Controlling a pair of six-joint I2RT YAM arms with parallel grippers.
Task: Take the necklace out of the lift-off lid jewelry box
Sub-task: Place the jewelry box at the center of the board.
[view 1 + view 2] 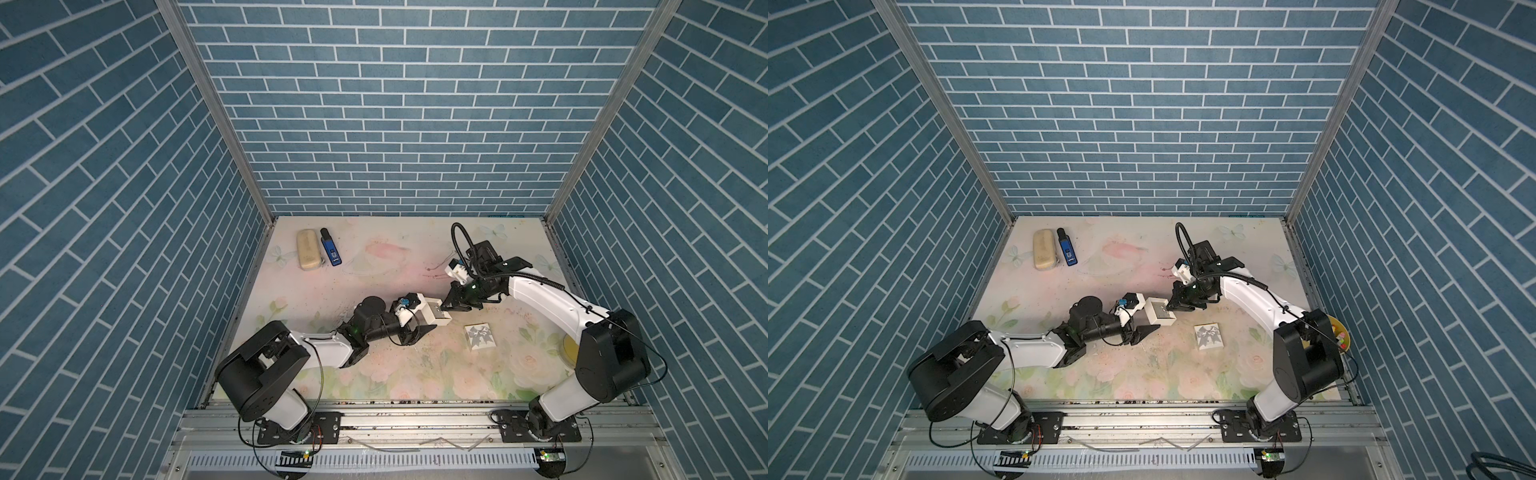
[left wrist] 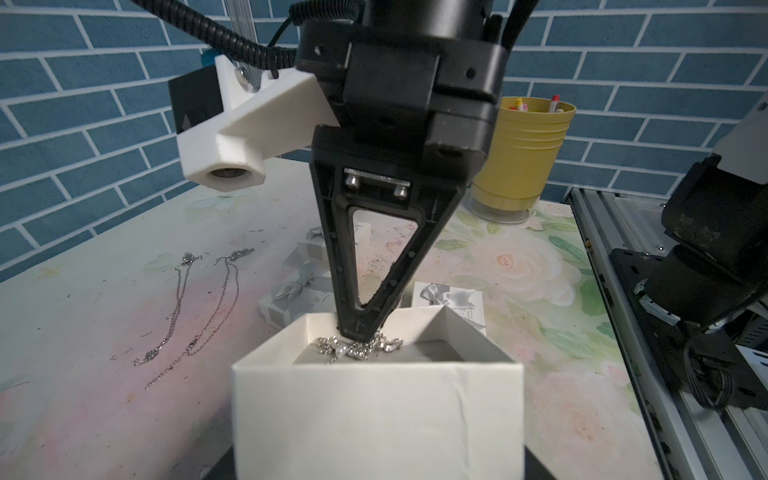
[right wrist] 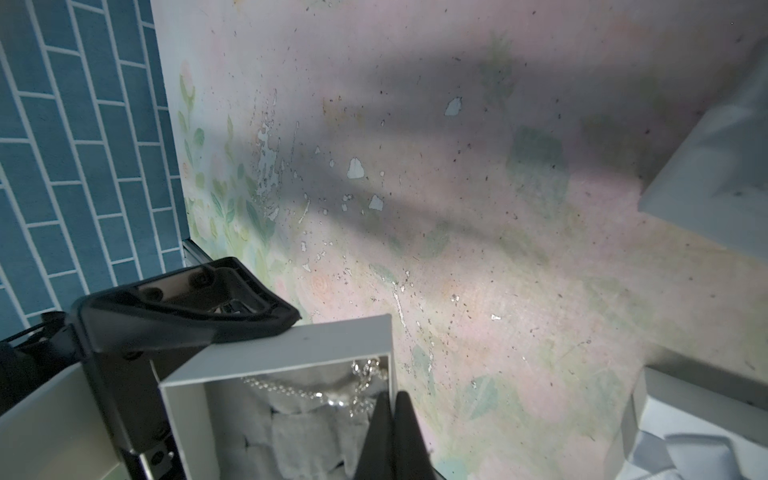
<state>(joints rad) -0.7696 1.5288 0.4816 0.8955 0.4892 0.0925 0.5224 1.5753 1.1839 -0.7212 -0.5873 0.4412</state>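
- The right gripper (image 2: 360, 334) was pinched shut on the necklace (image 2: 359, 351), with its tips inside the open jewelry box (image 2: 374, 411).
- The left gripper (image 1: 429, 312) clamped the box's outer walls, jaws wide apart.
- The lid (image 1: 480, 337) lay nearby on the worktop (image 1: 374, 257).

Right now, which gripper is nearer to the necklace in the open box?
Right. The right gripper reaches into the jewelry box, jaws shut on the necklace; the left gripper holds the box by its outer walls.

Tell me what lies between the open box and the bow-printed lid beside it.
Nothing: in both top views only bare table separates the box from the lid.
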